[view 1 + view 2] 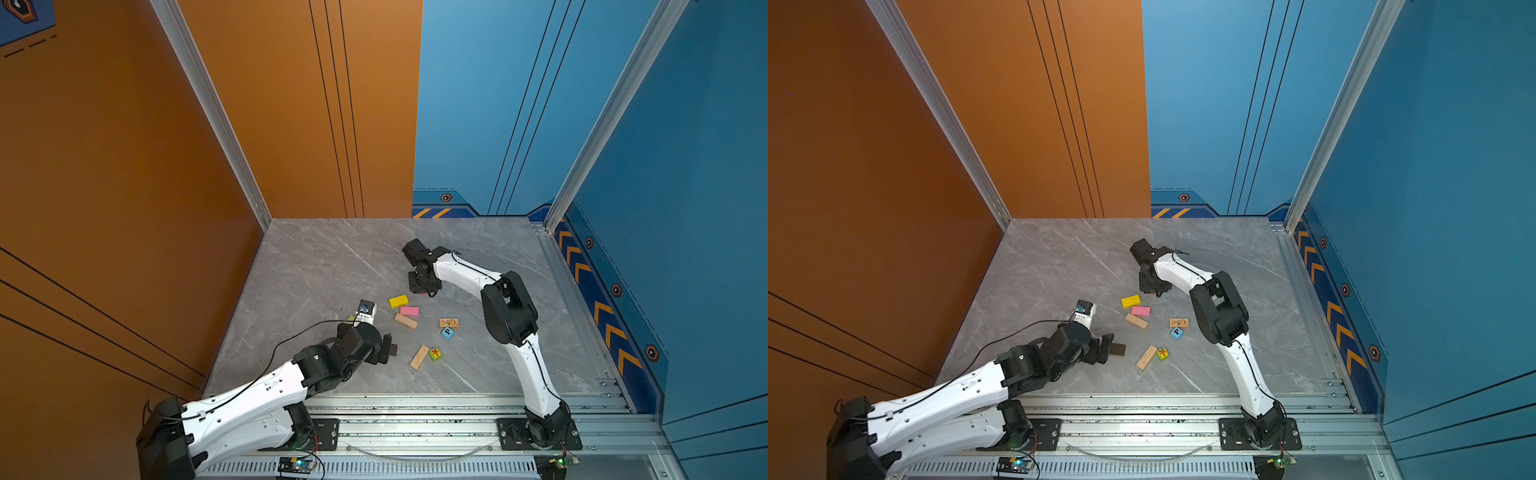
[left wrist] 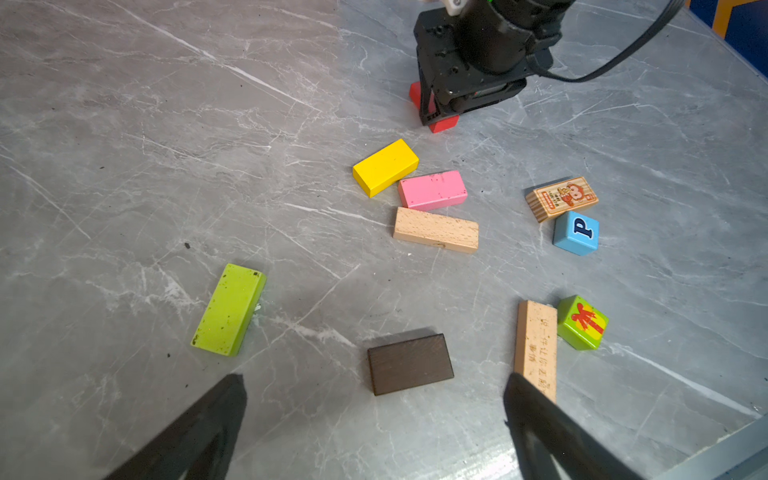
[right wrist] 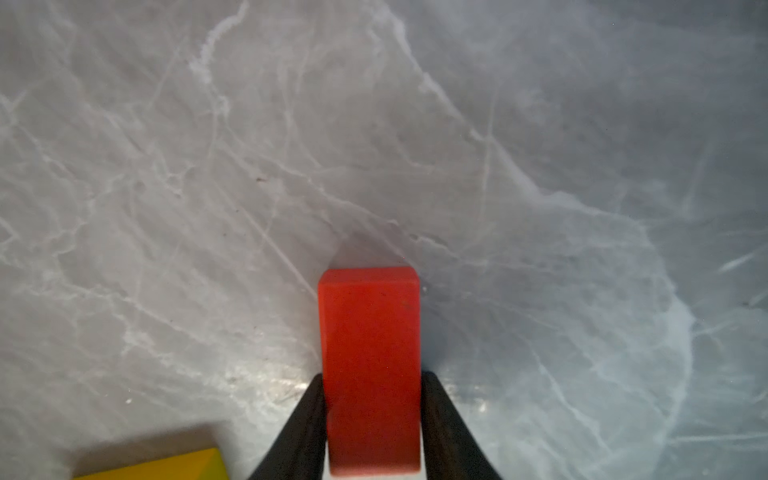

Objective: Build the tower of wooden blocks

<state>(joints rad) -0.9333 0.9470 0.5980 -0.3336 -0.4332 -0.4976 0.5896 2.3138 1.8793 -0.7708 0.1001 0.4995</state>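
Note:
Wooden blocks lie scattered singly on the grey marble table [image 1: 316, 266]; no tower stands. My right gripper [image 3: 371, 376] is shut on the flat red block [image 3: 370, 332], one finger on each long side, and the block rests on the table [image 2: 442, 124]. Close by lie the yellow [image 1: 398, 301], pink [image 1: 409, 311] and tan [image 1: 405, 321] blocks. The blue "P" cube [image 1: 447, 332], the green cube [image 1: 435, 353] and a long tan block [image 1: 419, 357] sit nearer the front. My left gripper [image 2: 375, 378] is open just short of the dark brown block [image 2: 409, 363]. The lime block [image 2: 230, 309] lies to one side.
A tan block printed with a monkey [image 2: 561, 198] lies beside the "P" cube. Orange and blue walls enclose the table on three sides. A metal rail [image 1: 415, 411] with both arm bases runs along the front edge.

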